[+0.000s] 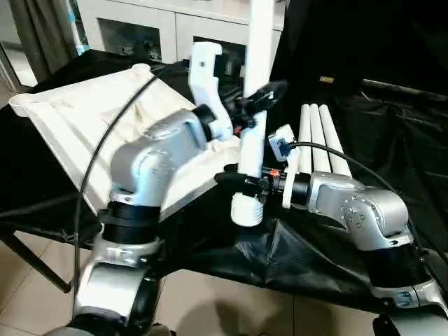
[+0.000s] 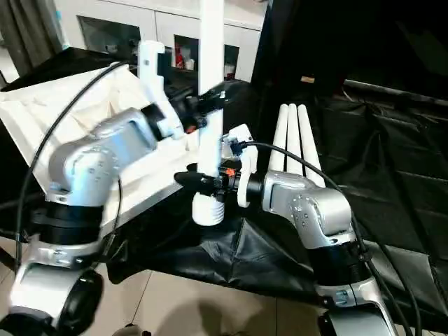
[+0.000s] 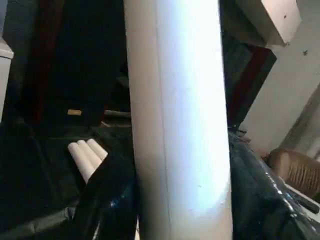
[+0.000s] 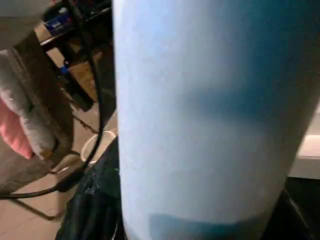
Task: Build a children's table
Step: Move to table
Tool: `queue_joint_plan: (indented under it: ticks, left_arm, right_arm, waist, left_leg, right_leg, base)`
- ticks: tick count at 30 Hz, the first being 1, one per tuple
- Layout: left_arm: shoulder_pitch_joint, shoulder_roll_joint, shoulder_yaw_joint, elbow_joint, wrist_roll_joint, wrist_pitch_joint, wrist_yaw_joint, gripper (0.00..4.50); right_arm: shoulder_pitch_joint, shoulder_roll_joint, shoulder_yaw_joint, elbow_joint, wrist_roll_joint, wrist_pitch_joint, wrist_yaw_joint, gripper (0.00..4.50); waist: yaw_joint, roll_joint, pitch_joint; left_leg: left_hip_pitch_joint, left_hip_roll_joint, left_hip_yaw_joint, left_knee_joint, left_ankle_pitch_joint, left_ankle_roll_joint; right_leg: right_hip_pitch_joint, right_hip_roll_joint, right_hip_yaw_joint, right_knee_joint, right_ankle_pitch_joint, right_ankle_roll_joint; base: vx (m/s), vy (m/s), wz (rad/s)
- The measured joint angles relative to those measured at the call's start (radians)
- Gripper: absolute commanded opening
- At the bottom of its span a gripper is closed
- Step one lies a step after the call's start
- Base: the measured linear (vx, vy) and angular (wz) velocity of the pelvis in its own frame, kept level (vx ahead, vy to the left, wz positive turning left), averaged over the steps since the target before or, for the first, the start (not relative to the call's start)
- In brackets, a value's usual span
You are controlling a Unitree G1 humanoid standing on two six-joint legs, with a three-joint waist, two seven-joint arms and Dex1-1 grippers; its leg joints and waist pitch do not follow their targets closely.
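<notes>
Held leg: I have one white leg upright off the near edge of the black-draped table, its ribbed plug end pointing down and hanging free of the cloth.
Left gripper: my left gripper is clamped across the leg high up, black fingers on either side of the shaft.
Right gripper: my right gripper is clamped across the same leg low down, just above the ribbed plug.
Tabletop: the white tabletop lies underside up on the left part of the table, its far left corner socket in plain sight and its near right corner behind my left forearm.
Risk, alignment: I judge the plug could meet a socket rim crooked, because my forearm hides the near corner I would aim for.
Risk, twist: two grips on one smooth shaft could fight each other; if the wrists turn unevenly, the leg may slip or skew.
Risk, collision: swinging the long leg leftward could knock the tabletop or drag the loose black cloth.
Risk, spares: the spare legs lie near my right arm and could roll if nudged.
Count, legs: four, one held and three lying side by side.
Count, tabletops: one.
Count, grippers: two, both on the leg.
</notes>
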Motion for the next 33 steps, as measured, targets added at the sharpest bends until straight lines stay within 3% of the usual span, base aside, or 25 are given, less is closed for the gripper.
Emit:
queue_joint_plan:
  ticks: [1,2,5,6,12,16,21,26,33]
  left_arm:
    - [0.003,0.0,-0.002,0.0,0.0,-0.01,0.0,1.87]
    - [0.006,0.001,-0.005,0.0,0.0,-0.02,-0.006,1.86]
    - [0.01,0.013,-0.007,0.002,-0.004,-0.04,-0.052,1.83]
    - [0.011,0.019,-0.006,0.002,-0.013,-0.041,-0.084,1.81]
    - [0.018,0.05,0.004,-0.019,-0.101,-0.043,-0.256,1.8]
    - [0.018,0.061,0.017,-0.032,-0.156,-0.033,-0.309,1.79]
    - [0.019,0.067,0.017,-0.032,-0.168,-0.016,-0.328,1.79]
    - [0.023,0.072,0.017,-0.034,-0.192,-0.001,-0.338,1.79]
    - [0.024,0.081,0.03,-0.038,-0.198,0.007,-0.338,1.78]
  right_arm:
    - [0.0,-0.002,0.006,0.002,-0.012,-0.014,0.0,2.44]
    - [-0.002,-0.002,0.005,0.003,-0.014,-0.017,0.0,2.58]
    - [-0.008,-0.005,0.005,0.003,0.0,-0.006,0.012,2.64]
    - [-0.012,-0.018,0.004,0.003,0.01,0.009,0.032,2.92]
    - [-0.03,-0.098,0.007,-0.017,0.07,0.047,0.185,3.31]
    - [-0.031,-0.146,0.032,-0.026,0.073,0.043,0.276,3.31]
    - [-0.031,-0.167,0.067,-0.025,0.056,0.001,0.311,3.31]
    - [-0.031,-0.14,0.078,0.015,0.004,-0.065,0.298,3.31]
    - [-0.032,-0.131,0.083,0.023,-0.008,-0.102,0.287,3.31]
  waist:
    - [0.0,0.0,0.0]
    - [0.0,0.0,0.0]
    - [-0.001,0.0,0.0]
    - [-0.001,0.0,0.0]
    - [0.002,0.0,0.0]
    - [0.002,0.0,0.0]
    - [0.002,0.0,0.0]
    - [0.001,0.0,0.0]
    - [0.001,0.0,0.0]
  left_leg:
    - [0.0,0.0,0.0,0.0,0.0,0.0]
    - [0.0,0.0,0.0,0.0,0.0,0.0]
    - [0.0,0.0,0.0,0.0,0.0,0.0]
    - [0.0,0.0,0.0,0.0,0.0,0.0]
    - [0.0,0.0,0.0,0.0,0.0,0.0]
    - [0.0,0.0,0.0,0.0,0.0,0.0]
    - [0.001,0.0,0.0,0.0,0.0,0.0]
    - [0.001,0.0,0.0,0.0,0.0,0.0]
    - [0.0,0.0,0.0,0.0,0.0,0.0]
  right_leg:
    - [0.0,0.0,0.0,0.0,0.0,0.001]
    - [0.0,0.0,0.0,0.0,0.0,0.001]
    - [0.0,0.0,0.0,0.0,0.0,0.001]
    - [0.0,0.0,0.0,0.0,0.0,0.001]
    - [0.0,0.0,0.0,0.0,0.0,0.0]
    - [0.0,0.0,0.0,0.0,0.001,0.0]
    - [0.0,0.0,0.0,0.0,0.001,0.0]
    - [0.0,0.0,0.0,0.0,0.001,0.0]
    - [0.0,0.0,0.0,0.0,0.001,0.0]
  base:
    - [0.0,0.0,0.0]
    - [0.0,0.0,0.0]
    - [0.0,0.0,0.0]
    - [0.0,0.0,0.0]
    - [0.0,0.0,0.0]
    - [0.0,0.0,0.0]
    - [0.0,0.0,0.0]
    - [0.0,0.0,0.0]
    - [0.0,0.0,0.0]
